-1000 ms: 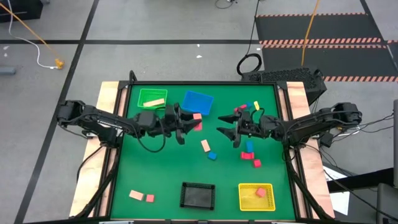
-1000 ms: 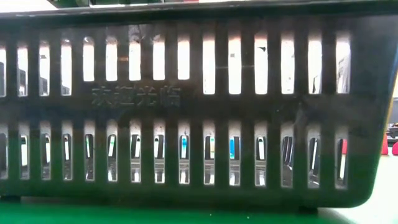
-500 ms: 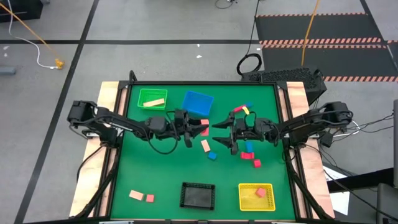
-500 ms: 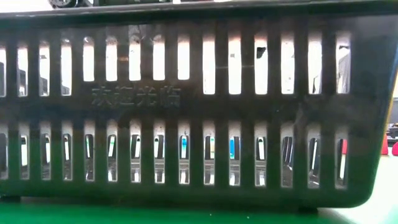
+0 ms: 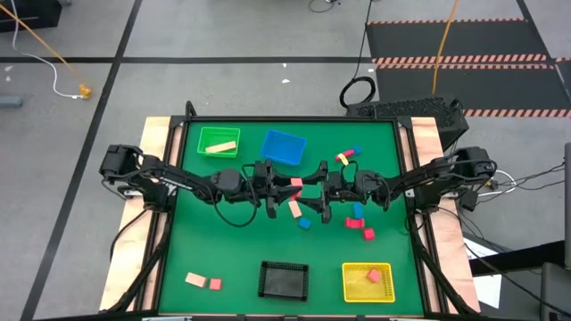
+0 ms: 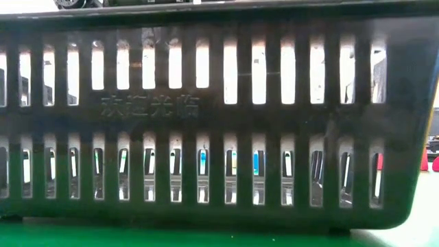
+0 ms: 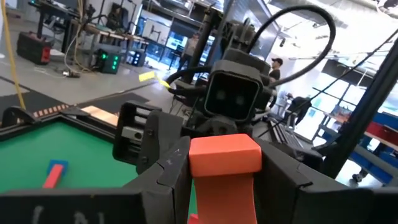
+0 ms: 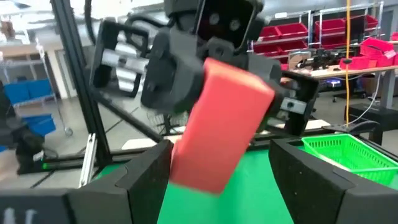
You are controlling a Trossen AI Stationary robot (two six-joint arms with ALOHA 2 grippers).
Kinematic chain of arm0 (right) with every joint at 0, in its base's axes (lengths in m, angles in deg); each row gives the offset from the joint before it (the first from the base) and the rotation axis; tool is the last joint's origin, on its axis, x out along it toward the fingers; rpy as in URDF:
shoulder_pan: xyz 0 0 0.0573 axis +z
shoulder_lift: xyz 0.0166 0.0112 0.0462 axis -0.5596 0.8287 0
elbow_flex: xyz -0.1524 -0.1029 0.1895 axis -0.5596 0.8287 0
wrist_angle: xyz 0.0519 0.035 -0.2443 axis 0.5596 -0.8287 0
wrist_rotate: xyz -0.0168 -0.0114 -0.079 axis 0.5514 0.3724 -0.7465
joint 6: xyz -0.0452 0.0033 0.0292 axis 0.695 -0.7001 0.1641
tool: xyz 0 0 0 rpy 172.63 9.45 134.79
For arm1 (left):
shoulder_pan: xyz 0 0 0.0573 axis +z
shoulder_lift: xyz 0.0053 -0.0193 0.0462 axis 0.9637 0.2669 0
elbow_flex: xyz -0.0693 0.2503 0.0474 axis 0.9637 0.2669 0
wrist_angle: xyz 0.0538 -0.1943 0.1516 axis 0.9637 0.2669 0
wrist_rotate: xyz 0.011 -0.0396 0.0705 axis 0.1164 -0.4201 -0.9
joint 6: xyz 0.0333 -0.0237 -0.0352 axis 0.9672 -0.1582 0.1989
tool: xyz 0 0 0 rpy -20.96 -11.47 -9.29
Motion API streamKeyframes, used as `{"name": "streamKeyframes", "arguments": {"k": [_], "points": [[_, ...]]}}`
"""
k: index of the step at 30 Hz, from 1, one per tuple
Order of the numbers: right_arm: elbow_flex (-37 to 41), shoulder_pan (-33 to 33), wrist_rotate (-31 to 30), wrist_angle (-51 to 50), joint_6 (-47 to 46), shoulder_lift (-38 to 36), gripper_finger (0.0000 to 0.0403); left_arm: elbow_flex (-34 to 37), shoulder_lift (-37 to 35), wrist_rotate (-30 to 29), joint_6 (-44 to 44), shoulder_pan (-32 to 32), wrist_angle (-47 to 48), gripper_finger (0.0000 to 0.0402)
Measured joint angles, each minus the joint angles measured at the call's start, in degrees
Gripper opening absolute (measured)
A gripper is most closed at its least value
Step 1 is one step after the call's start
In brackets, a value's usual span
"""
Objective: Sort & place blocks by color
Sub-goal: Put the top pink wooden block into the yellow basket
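Both arms meet nose to nose over mid-table! The left gripper clamps its fingers on a pink-red block, held up off the green table. The right gripper faces it, fingers spread wide around that same block.

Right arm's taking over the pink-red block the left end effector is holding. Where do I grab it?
Grip the free end of the pink-red block jutting past the left end effector, approaching head-on. Open fingers of the right end effector flank its flat sides, though it's tilted.
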Motion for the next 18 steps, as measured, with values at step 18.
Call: {"name": "streamKeyframes", "arguments": {"k": [18], "points": [[-1.3,0.0,0.0,-1.1,-18.7,0.7,0.0229,0.0,0.0,2.2,3.1,0.1,-0.1,0.0134]]}}
